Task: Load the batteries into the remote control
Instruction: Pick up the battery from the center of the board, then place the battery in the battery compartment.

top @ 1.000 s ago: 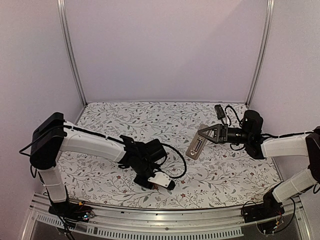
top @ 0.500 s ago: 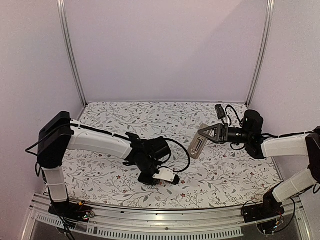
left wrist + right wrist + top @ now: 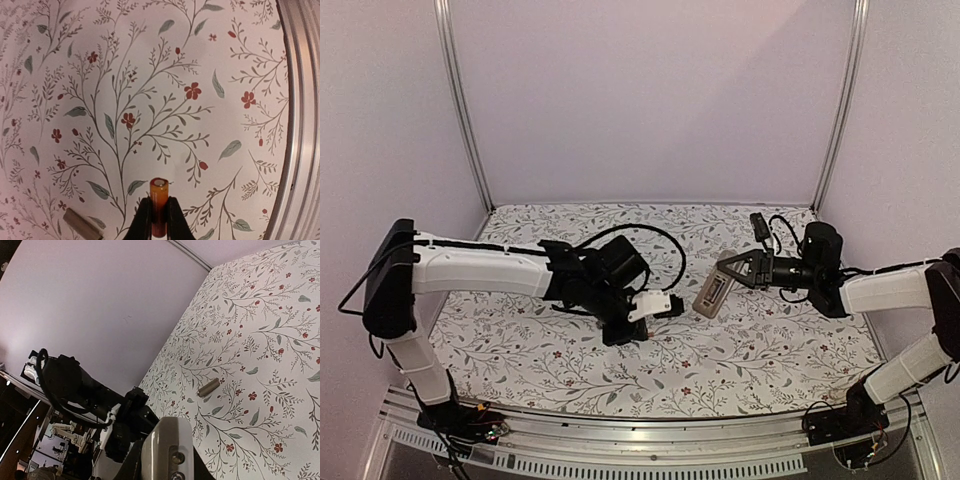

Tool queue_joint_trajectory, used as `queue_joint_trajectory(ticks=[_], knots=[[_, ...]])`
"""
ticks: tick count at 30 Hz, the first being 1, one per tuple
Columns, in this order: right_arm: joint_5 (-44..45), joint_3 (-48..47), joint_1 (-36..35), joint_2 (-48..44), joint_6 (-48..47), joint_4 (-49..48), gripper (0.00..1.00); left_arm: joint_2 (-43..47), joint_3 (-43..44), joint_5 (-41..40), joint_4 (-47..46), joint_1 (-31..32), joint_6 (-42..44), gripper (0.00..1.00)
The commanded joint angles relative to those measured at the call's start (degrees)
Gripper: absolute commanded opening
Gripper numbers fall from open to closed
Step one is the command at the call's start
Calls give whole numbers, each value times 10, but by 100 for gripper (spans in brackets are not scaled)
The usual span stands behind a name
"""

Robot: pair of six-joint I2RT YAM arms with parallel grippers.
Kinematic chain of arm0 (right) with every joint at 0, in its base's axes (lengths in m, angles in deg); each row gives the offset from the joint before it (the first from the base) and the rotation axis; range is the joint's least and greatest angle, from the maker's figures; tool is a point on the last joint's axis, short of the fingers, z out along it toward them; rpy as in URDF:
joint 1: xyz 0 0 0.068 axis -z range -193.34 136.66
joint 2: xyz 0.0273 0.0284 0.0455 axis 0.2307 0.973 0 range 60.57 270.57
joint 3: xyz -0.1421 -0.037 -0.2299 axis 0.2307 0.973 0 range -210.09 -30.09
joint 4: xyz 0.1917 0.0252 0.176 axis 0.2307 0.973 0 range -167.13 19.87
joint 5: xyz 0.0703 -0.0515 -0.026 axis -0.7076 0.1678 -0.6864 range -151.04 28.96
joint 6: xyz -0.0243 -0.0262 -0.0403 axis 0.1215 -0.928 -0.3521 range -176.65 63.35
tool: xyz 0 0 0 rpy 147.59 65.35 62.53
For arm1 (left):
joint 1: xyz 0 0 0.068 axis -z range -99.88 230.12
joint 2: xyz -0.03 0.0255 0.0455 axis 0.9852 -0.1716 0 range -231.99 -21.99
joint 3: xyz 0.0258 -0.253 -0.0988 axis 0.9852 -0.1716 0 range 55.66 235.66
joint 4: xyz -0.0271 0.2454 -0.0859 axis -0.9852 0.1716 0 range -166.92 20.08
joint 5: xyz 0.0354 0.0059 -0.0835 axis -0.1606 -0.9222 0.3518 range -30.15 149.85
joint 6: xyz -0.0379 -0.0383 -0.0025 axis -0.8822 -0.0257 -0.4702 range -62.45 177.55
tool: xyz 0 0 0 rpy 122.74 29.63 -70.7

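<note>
My left gripper (image 3: 159, 201) is shut on the orange-red battery (image 3: 159, 192), which points away from the camera above the floral table. In the top view this gripper (image 3: 665, 302) hangs mid-table, just left of the remote control (image 3: 712, 297). My right gripper (image 3: 728, 272) is shut on the remote's upper end and holds it tilted in the air. The right wrist view shows the remote's grey-beige back (image 3: 167, 447) with metal contacts, and the left arm beyond it. The dark battery is not visible.
A small grey-beige piece lies on the floral table (image 3: 770, 350); it shows in the left wrist view (image 3: 82, 224) and the right wrist view (image 3: 209, 387). The aluminium front rail (image 3: 300, 125) runs along the table edge. Frame posts stand at the back corners.
My left arm has lifted from near the front edge and swung back and right, bringing the orange-red battery close to the remote. The right gripper has shifted the remote slightly.
</note>
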Motion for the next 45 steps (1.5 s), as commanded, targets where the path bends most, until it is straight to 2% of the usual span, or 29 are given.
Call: queue_joint_trajectory(ticks=[1, 4, 9, 20, 29, 45], knots=[[23, -10, 2, 27, 12, 7, 0, 63, 11, 19, -49, -18, -144, 0], [34, -18, -5, 43, 24, 8, 0, 71, 38, 10, -42, -22, -231, 0], [61, -33, -37, 74, 47, 9, 0, 46, 116, 18, 38, -23, -356, 0], [111, -48, -89, 158, 122, -73, 0, 1, 159, 30, 81, -23, -479, 0], [124, -55, -120, 221, 190, -167, 0, -57, 201, 24, 110, -20, -518, 0], [132, -62, -148, 233, 196, -176, 1, -93, 238, -28, 144, -20, -517, 0]])
